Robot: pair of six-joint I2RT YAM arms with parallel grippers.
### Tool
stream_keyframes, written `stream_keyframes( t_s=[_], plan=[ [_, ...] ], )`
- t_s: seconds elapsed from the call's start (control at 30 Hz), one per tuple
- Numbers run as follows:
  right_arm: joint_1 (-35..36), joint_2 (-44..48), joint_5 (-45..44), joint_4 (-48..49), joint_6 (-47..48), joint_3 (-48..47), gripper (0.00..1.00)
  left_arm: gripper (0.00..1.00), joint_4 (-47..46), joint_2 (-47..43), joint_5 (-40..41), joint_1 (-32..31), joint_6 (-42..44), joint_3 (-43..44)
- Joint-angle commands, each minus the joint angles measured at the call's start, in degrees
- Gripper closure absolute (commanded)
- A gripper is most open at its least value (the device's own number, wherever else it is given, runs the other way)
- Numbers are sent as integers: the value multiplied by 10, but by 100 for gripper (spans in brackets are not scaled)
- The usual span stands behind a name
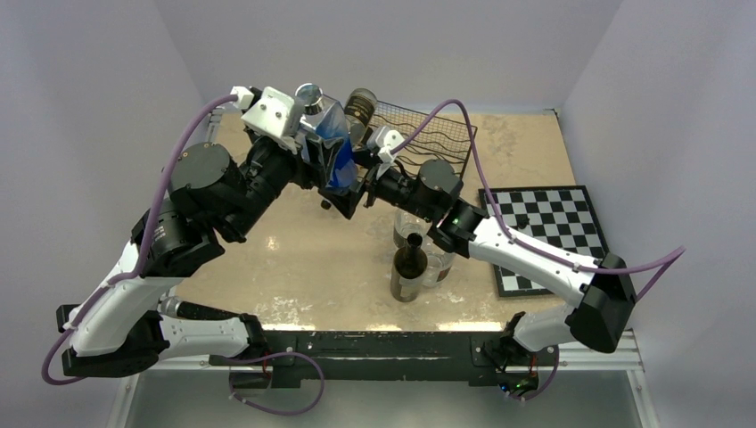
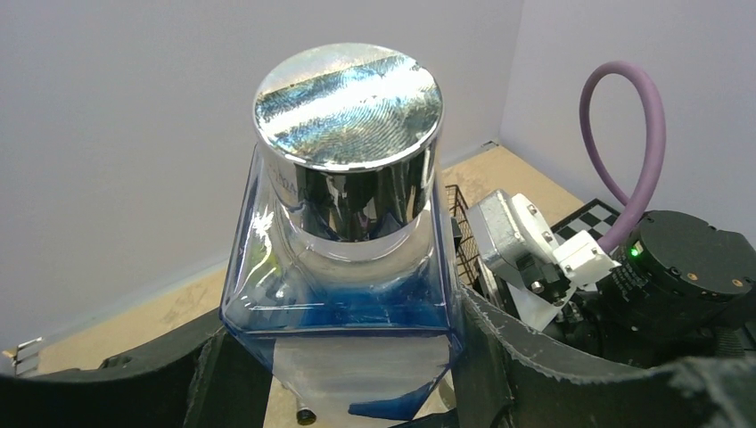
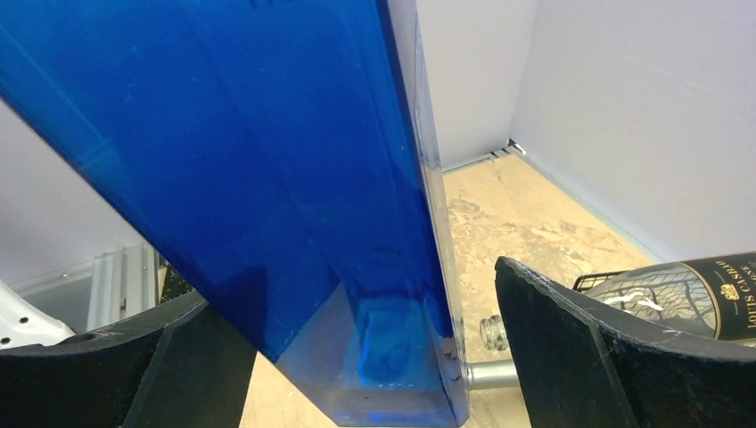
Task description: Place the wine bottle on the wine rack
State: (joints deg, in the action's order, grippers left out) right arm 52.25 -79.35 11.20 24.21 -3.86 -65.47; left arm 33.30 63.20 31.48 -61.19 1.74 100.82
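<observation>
A blue square wine bottle [image 1: 332,143] with a chrome cap [image 2: 348,102] hangs above the table's back left. My left gripper [image 1: 314,141] is shut on it just below the shoulder, a finger on each side [image 2: 343,357]. My right gripper [image 1: 354,189] stands open around the bottle's base [image 3: 357,294], with a clear gap at its right finger [image 3: 579,348]. The black wire wine rack [image 1: 441,143] stands just right of them at the back. A dark labelled bottle [image 1: 361,104] lies on the rack's left end [image 3: 686,294].
A dark wine bottle [image 1: 410,267] stands upright near the table's front centre, with clear glasses [image 1: 435,265] beside and behind it. A black-and-white chessboard [image 1: 544,227] lies at the right. Grey walls close in the back and both sides.
</observation>
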Motion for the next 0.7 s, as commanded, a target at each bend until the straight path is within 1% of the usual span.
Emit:
stream_keyframes(
  t_s=[0.0, 0.1, 0.13, 0.27, 0.3, 0.33, 0.4, 0.43, 0.47, 0.53, 0.57, 0.6, 0.63, 0.67],
  plan=[
    [5, -11, -16, 33, 24, -54, 1, 100, -177, -39, -33, -2, 11, -2],
    [5, -22, -21, 28, 31, -71, 2, 100, -185, -42, -34, -2, 13, -3],
    [5, -23, -24, 29, 33, -71, 4, 100, -186, -43, -35, -2, 13, -4],
    [5, -21, -38, 6, 35, -72, 24, 100, -187, -50, -32, -2, 13, -10],
    [5, -20, -41, 3, 35, -71, 26, 100, -187, -52, -30, -2, 13, -12],
    [5, -19, -43, 1, 35, -70, 23, 100, -189, -54, -30, -2, 14, -13],
    [5, -18, -50, -1, 56, -64, 8, 100, -194, -58, -28, -2, 15, -17],
    [5, -16, -53, 2, 61, -58, 3, 100, -196, -60, -28, -2, 18, -18],
    [5, -14, -55, 6, 67, -54, 1, 100, -196, -61, -29, -2, 20, -18],
    [5, -13, -57, 8, 76, -51, 2, 100, -197, -62, -27, -2, 23, -17],
    [5, -13, -58, 5, 80, -52, 5, 100, -198, -63, -26, -2, 24, -18],
    [5, -12, -59, 0, 86, -56, 14, 100, -198, -65, -26, -2, 24, -18],
    [6, -12, -61, -7, 94, -62, 28, 100, -200, -66, -25, -2, 25, -21],
    [6, -12, -75, -18, 98, -70, 44, 100, -202, -68, -21, -2, 26, -24]
  ],
)
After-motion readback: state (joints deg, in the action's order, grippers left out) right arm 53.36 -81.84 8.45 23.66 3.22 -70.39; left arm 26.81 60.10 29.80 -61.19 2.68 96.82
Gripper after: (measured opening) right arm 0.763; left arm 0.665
